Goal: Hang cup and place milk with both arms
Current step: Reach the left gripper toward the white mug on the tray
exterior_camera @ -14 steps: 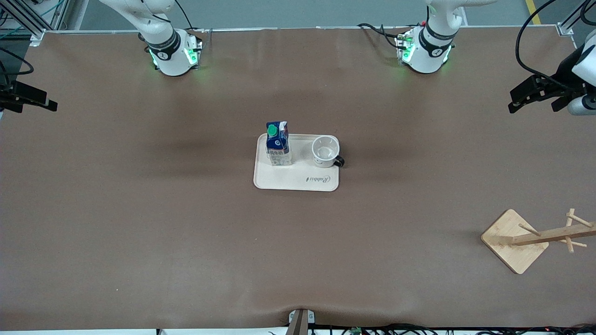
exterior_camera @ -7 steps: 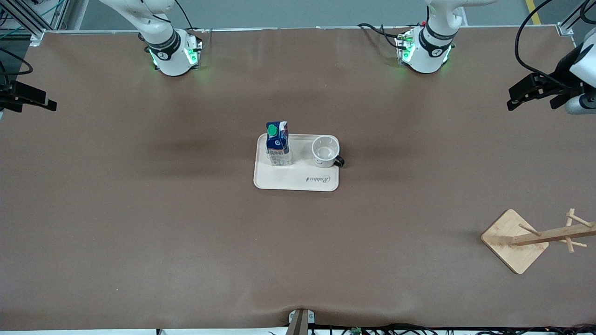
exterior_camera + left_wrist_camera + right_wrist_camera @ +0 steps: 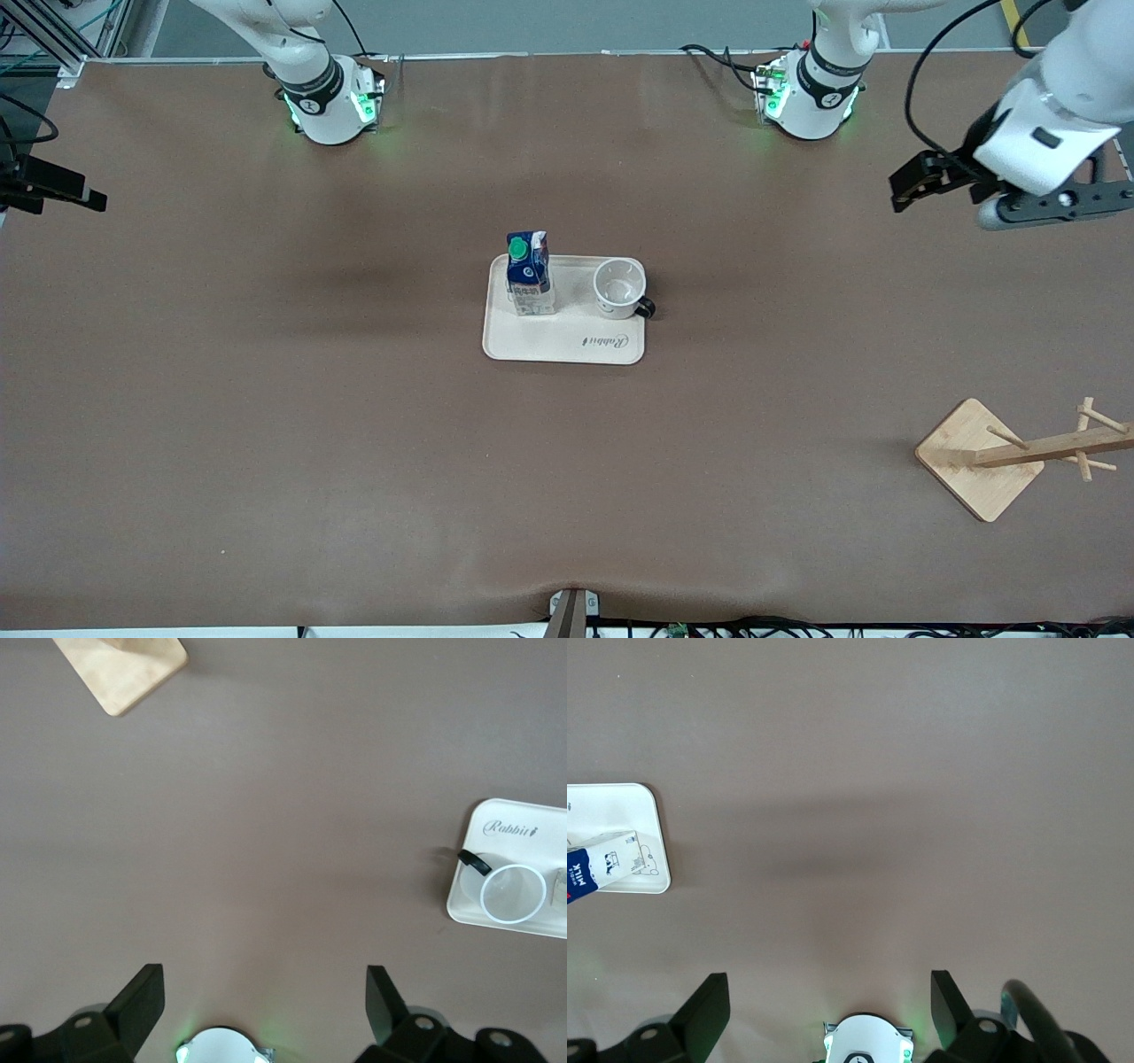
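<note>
Now, milk (image 3: 530, 273) and cup (image 3: 619, 288) upright on tray (image 3: 567, 341), cup at milk's three o'clock, left gripper (image 3: 921, 182) and right gripper (image 3: 53, 190) spread empty over bare table ends, right one seemingly waiting.

Robotics lab, two bench-mounted arms (image 3: 323, 89), aluminium framing (image 3: 44, 35), cables (image 3: 1001, 53)

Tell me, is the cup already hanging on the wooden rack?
No, the cup stands on the tray beside the milk, apart from the rack.

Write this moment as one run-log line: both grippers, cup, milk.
left gripper: open, above bare table | right gripper: open, waiting | cup: on tray | milk: upright on tray
</note>
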{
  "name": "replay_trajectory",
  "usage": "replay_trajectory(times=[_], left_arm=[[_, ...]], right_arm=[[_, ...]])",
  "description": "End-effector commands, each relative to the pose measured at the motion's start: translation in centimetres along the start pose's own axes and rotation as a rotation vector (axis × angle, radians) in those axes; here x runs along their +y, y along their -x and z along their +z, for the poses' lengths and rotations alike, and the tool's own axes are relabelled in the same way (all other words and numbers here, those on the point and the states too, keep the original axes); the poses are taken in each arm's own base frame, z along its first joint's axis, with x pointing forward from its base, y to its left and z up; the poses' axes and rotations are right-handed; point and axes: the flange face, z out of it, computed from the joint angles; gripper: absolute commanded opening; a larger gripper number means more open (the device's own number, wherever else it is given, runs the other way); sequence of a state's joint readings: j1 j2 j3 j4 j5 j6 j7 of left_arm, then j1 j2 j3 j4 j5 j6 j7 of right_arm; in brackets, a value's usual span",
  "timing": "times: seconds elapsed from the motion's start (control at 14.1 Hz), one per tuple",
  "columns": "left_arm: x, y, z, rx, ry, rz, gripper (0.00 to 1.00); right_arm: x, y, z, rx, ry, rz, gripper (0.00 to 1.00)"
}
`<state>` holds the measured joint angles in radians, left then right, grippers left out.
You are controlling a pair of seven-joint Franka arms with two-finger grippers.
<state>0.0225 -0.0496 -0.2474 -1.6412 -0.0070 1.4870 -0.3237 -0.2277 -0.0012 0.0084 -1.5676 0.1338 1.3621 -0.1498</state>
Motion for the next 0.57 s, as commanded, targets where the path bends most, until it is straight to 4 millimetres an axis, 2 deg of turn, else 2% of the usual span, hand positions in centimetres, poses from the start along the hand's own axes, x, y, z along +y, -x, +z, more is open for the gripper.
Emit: replay_trajectory(times=[0.0,0.21,0.5], left_arm=[[3.7,-0.1,3.2,-0.023,0.005,-0.056,1.00],[9.3,0.4,7.7,-0.016,0.007,-0.157,1.00],[15.6,0.8,13.4,-0.028,0.041,-0.324,1.00]], right_arm=[[0.2,0.3,-0.1,0.001,-0.023,0.006,1.00],[0.2,0.3,0.0,-0.001,-0.023,0.007,1.00],[0.2,0.4,0.0,-0.005,-0.024,0.005,1.00]])
